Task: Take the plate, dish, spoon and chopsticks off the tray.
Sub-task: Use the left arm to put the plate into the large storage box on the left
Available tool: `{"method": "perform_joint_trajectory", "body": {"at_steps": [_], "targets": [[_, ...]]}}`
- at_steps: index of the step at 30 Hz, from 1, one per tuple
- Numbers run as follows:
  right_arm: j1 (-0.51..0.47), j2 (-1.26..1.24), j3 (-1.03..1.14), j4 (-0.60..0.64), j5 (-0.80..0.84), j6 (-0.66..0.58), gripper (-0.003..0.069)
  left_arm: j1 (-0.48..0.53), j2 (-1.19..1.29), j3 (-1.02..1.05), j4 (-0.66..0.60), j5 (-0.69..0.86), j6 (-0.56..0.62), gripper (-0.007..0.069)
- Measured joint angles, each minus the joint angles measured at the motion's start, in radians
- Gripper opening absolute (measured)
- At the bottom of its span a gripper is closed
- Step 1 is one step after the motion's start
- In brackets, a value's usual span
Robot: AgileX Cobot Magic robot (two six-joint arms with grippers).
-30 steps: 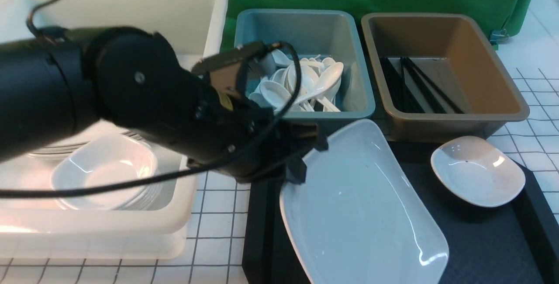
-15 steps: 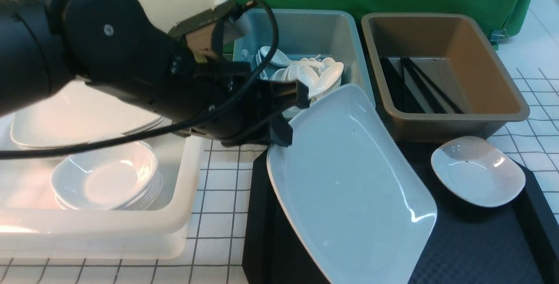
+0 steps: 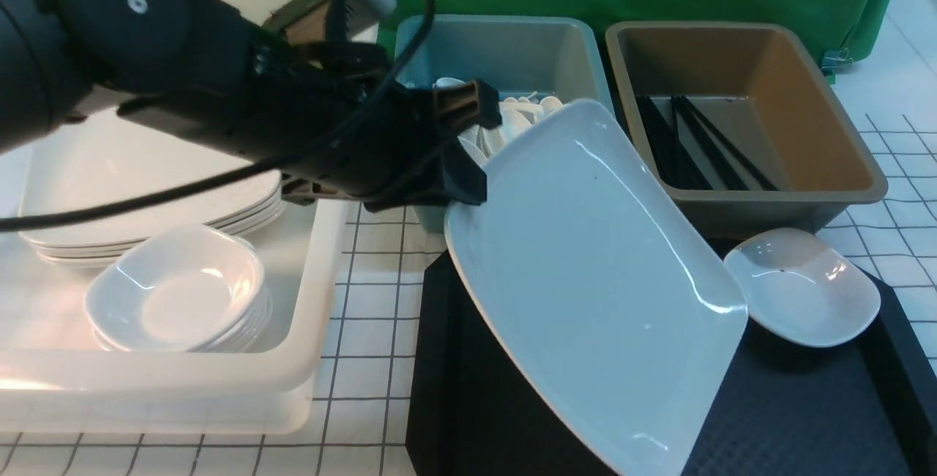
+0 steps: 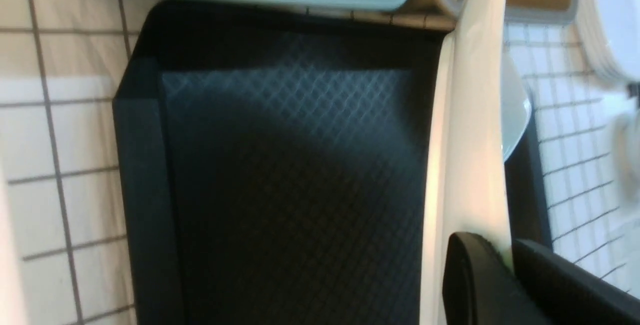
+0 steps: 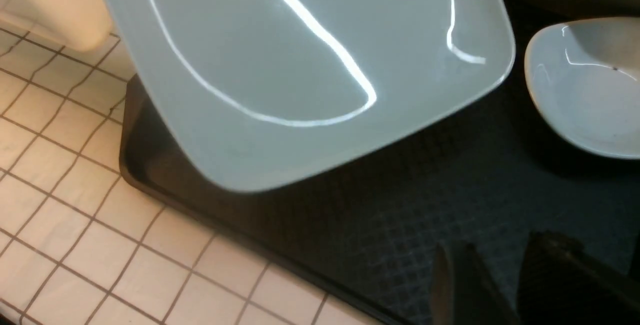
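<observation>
1. White porcelain dominates the front view. My left claw is clamped on the rim of the plate and holds it tilted over the left half of the tray. I judge the slant comes from pinching only one edge.
   - The dish sits at the tray's far right corner.
   - Left of the tray, a white tub holds stacked plates, probably where mine belongs.
   - Behind the tray, a blue bin holds spoons and a brown bin holds chopsticks. I see neither on the tray.
2. My left wrist view shows the plate edge-on, its rim squeezed between my black fingers. The tray's diamond texture lies bare beneath it.
3. My right wrist view shows my right claw hovering over the tray's near part, jaws apart and gripping nothing. The plate hangs above the tray's left side. The dish rests beyond it, likely this claw's job.
</observation>
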State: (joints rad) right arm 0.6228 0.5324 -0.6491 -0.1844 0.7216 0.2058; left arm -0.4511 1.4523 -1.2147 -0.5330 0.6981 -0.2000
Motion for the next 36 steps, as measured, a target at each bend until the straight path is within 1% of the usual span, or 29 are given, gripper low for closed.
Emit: {"method": "perform_joint_trajectory", "body": {"at_steps": [2,7,8,15,16,17,18,19,21,22,25,26,28,30,36], "targets": [[0.000,0.000,0.000,0.000,0.000,0.000,0.0240,0.023,-0.008,0.000,-0.031,-0.006,0.021,0.0025],[0.000,0.000,0.000,0.000,-0.003,0.000,0.0240,0.134,-0.040,-0.005,-0.138,-0.022,0.087,0.0026],[0.000,0.000,0.000,0.000,-0.003,0.000,0.0240,0.139,-0.042,-0.005,-0.142,-0.022,0.090,0.0026],[0.000,0.000,0.000,0.000,-0.003,0.000,0.0240,0.362,-0.090,-0.005,-0.278,-0.019,0.187,0.0026],[0.000,0.000,0.000,0.000,-0.003,0.000,0.0240,0.370,-0.091,-0.005,-0.283,-0.018,0.194,0.0026],[0.000,0.000,0.000,0.000,-0.003,0.000,0.0240,0.449,-0.098,-0.005,-0.336,-0.009,0.231,0.0026],[0.000,0.000,0.000,0.000,-0.003,0.000,0.0240,0.449,-0.099,-0.005,-0.336,-0.007,0.236,0.0026],[0.000,0.000,0.000,0.000,-0.003,0.000,0.0240,0.518,-0.102,-0.005,-0.389,0.007,0.278,0.0026],[0.000,0.000,0.000,0.000,-0.003,0.000,0.0240,0.563,-0.102,-0.005,-0.421,0.021,0.303,0.0026],[0.000,0.000,0.000,0.000,-0.003,0.000,0.0240,0.643,-0.102,-0.005,-0.474,0.044,0.337,0.0026],[0.000,0.000,0.000,0.000,-0.003,0.000,0.0240,0.771,-0.104,-0.006,-0.523,0.069,0.374,0.0027],[0.000,0.000,0.000,0.000,-0.003,0.000,0.0240,0.787,-0.104,-0.006,-0.523,0.070,0.375,0.0027],[0.000,0.000,0.000,0.000,-0.003,0.000,0.0240,0.875,-0.102,-0.006,-0.525,0.075,0.387,0.0027],[0.000,0.000,0.000,0.000,-0.004,0.000,0.0240,0.930,-0.095,-0.006,-0.514,0.065,0.396,0.0027],[0.000,0.000,0.000,0.000,-0.012,-0.001,0.0240,1.000,-0.014,-0.006,-0.499,0.031,0.402,0.0027]]}}
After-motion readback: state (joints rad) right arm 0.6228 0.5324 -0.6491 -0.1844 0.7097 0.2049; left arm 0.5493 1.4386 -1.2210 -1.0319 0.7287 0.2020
